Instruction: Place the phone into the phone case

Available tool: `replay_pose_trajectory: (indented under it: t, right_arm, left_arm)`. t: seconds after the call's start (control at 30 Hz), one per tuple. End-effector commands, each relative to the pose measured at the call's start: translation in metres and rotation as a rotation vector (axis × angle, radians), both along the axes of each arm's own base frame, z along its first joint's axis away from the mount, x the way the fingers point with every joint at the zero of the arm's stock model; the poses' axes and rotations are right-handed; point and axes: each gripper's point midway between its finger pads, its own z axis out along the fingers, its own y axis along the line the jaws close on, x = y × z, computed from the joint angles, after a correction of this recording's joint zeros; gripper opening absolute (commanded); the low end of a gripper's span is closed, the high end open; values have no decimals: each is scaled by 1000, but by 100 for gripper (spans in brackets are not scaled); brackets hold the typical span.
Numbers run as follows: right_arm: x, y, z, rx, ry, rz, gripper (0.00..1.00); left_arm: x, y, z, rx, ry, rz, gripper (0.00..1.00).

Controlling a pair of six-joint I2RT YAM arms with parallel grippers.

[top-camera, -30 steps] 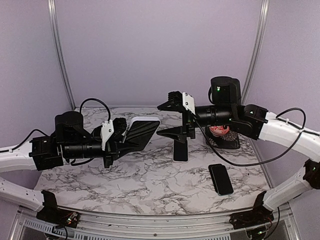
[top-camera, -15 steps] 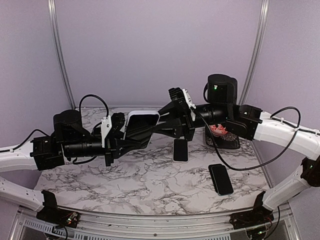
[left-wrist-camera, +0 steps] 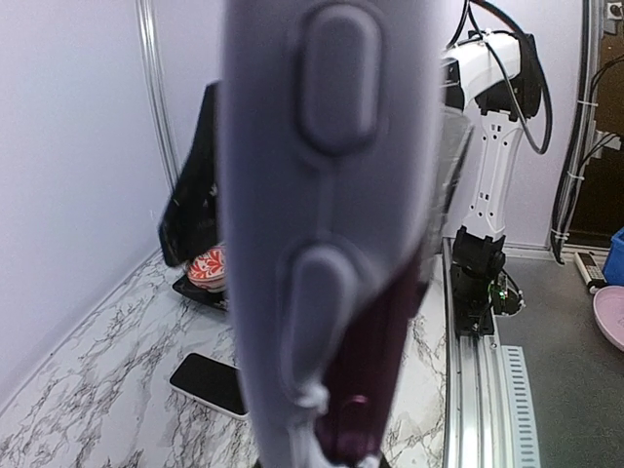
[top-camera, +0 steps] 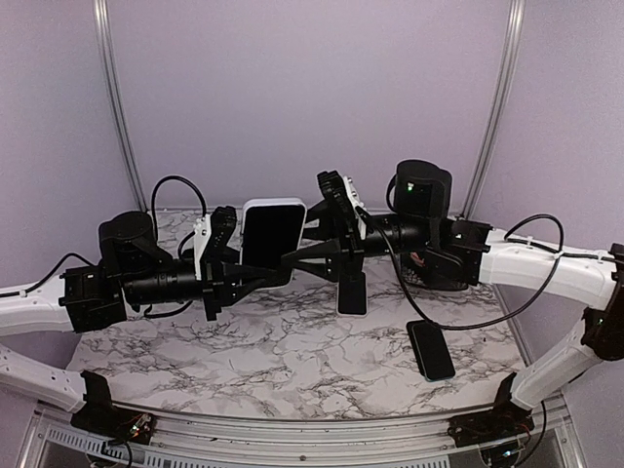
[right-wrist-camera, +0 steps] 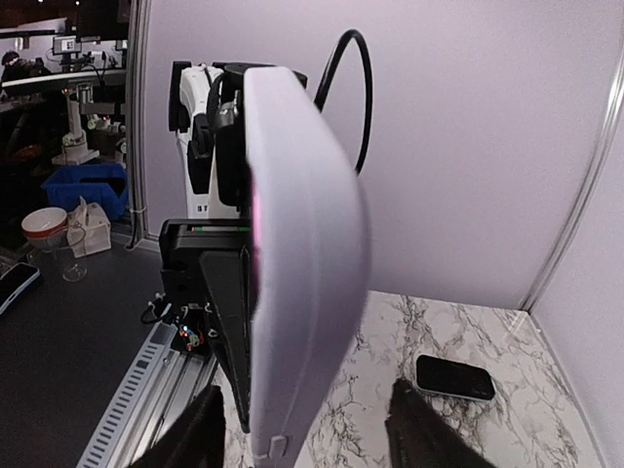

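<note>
your left gripper (top-camera: 246,255) is clenched on the phone case (top-camera: 274,234) and holds it upright in the air above the marble table (top-camera: 244,361), with the dark face of the case turned to the top camera. in the left wrist view you see only the pale side of the case (left-wrist-camera: 322,244), with its two button bumps, very close to the lens. your right gripper (top-camera: 317,224) is released, the jaws about half open and closing, one finger high and one low, just beside the right edge of the case. in the right wrist view the case (right-wrist-camera: 302,263) stands edge-on between the two fingers (right-wrist-camera: 200,434), and i cannot tell if they touch it. the phone (top-camera: 352,292) lies flat on the table below the right gripper, apart from the case. a second phone (top-camera: 431,349) lies nearer to the right arm base. a red-patterned object (top-camera: 429,261) sits behind the right arm, mostly hidden.
</note>
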Motion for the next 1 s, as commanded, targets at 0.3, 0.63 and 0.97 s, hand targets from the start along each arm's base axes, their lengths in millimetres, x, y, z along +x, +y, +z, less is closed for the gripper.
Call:
replay_pose_trajectory:
  t: [0.3,0.63,0.97]
  right_arm:
    - [142,-42,-44,-67,557,-507,0]
    - [194,-27,-168,-290,991,-506,0]
    - [218,-14,-245,-342,1237,-422,0]
  left_arm:
    - [122,52,-15,-14,281,725,99]
    - [184,116,-81,138,462,1014,99]
    - [189,128,-93,171,465,1036,99]
